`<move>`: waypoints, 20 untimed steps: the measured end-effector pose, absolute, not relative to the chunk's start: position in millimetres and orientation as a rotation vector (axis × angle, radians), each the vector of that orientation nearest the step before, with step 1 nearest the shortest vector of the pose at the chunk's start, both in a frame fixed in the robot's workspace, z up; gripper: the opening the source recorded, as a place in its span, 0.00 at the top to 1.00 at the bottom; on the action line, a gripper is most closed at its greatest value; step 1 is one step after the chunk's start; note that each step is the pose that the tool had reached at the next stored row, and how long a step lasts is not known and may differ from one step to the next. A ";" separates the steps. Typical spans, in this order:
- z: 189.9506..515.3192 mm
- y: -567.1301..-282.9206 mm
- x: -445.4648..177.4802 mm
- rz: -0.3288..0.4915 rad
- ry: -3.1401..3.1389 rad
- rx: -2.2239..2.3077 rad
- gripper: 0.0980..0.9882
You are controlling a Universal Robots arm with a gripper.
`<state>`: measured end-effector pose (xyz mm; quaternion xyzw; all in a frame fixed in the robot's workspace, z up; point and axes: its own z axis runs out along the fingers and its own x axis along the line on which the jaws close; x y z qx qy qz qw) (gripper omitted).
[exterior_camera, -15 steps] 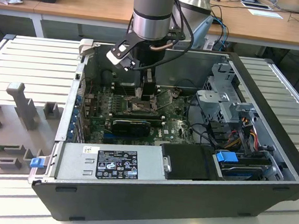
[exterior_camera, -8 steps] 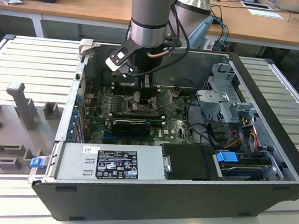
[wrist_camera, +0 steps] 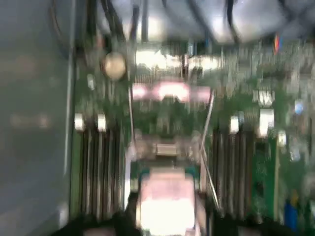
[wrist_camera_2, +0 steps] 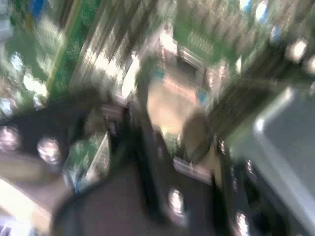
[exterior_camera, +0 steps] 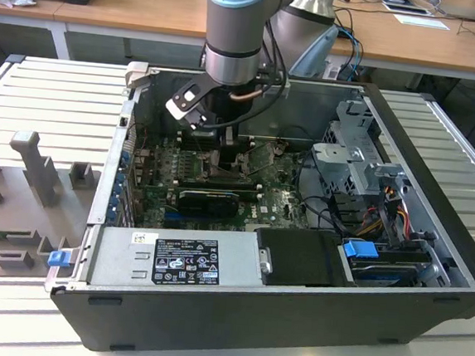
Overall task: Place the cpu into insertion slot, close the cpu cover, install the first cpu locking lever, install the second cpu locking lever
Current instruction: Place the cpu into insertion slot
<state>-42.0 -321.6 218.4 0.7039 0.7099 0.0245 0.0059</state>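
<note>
- My gripper (exterior_camera: pixel 223 156) hangs low inside the open computer case (exterior_camera: pixel 292 316), over the middle of the green motherboard (exterior_camera: pixel 279 200).
- Whether it is wide, narrow or holding something, I cannot tell.
- In the first wrist view the cpu (wrist_camera: pixel 167 204) is a pale square over the motherboard, between rows of long black memory slots (wrist_camera: pixel 97 169).

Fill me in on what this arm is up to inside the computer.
A robot arm reaches down into an open computer case, its gripper low over the green motherboard. In the first wrist view the cpu, a pale square chip, lies close by the gripper between banks of memory slots. Whether it is already seated is too blurred to tell.
</note>
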 end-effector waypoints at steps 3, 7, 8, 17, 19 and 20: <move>213.2 -321.6 -42.1 0.074 2.211 2.215 0.52; 209.6 -319.8 -42.0 0.067 2.214 2.218 0.52; 208.9 -319.5 -41.8 0.066 2.215 2.219 0.52; 204.4 -317.9 -38.7 0.056 2.219 2.224 0.52; 203.6 -317.9 -38.6 0.056 2.218 2.224 0.52; 203.0 -317.9 -38.4 0.056 2.218 2.225 0.52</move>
